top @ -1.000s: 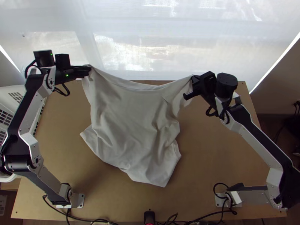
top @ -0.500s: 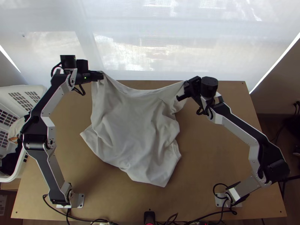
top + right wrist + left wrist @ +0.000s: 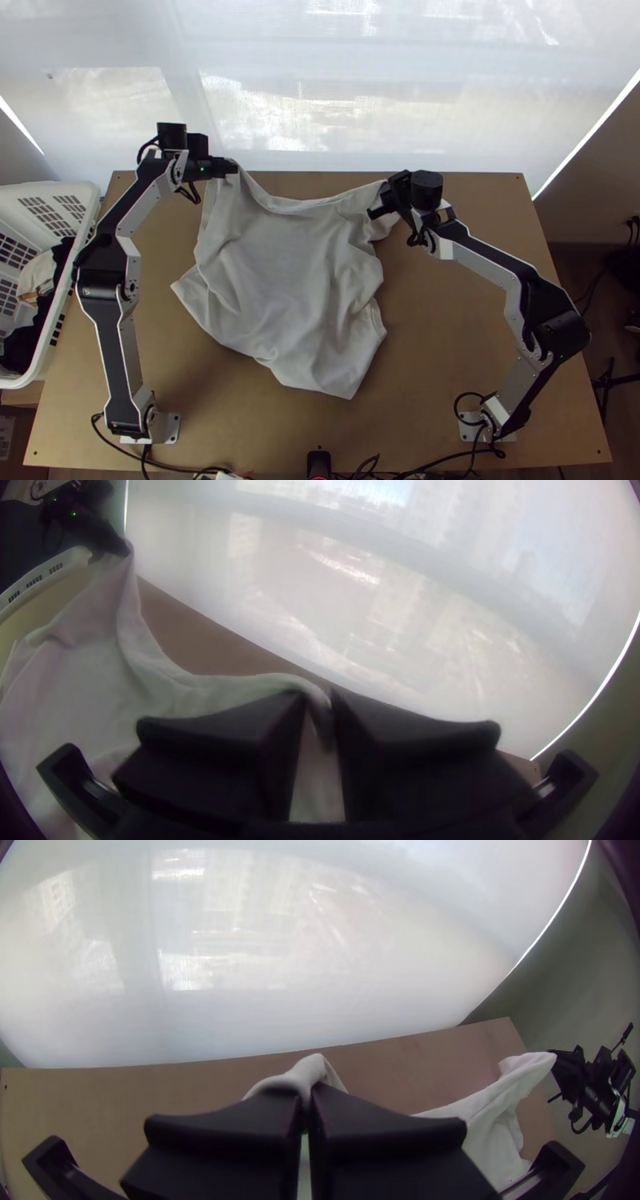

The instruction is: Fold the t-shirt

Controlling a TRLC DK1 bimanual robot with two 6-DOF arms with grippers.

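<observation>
Fingers (image 3: 225, 167) closed on shirt edge (image 3: 300, 206), table (image 3: 456, 336) around

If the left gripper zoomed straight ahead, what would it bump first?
Beyond the shirt it grips, the left gripper would probably bump the table near its far edge, or the bright screen behind; depth is unclear.

The left arm (image 3: 104, 288) and right arm (image 3: 560, 332) have silver-grey links (image 3: 486, 268), small screws (image 3: 536, 350) and black joints (image 3: 100, 282). Near the black left hand (image 3: 232, 166) sit a green light (image 3: 202, 170) and looping black cable (image 3: 197, 200).
</observation>
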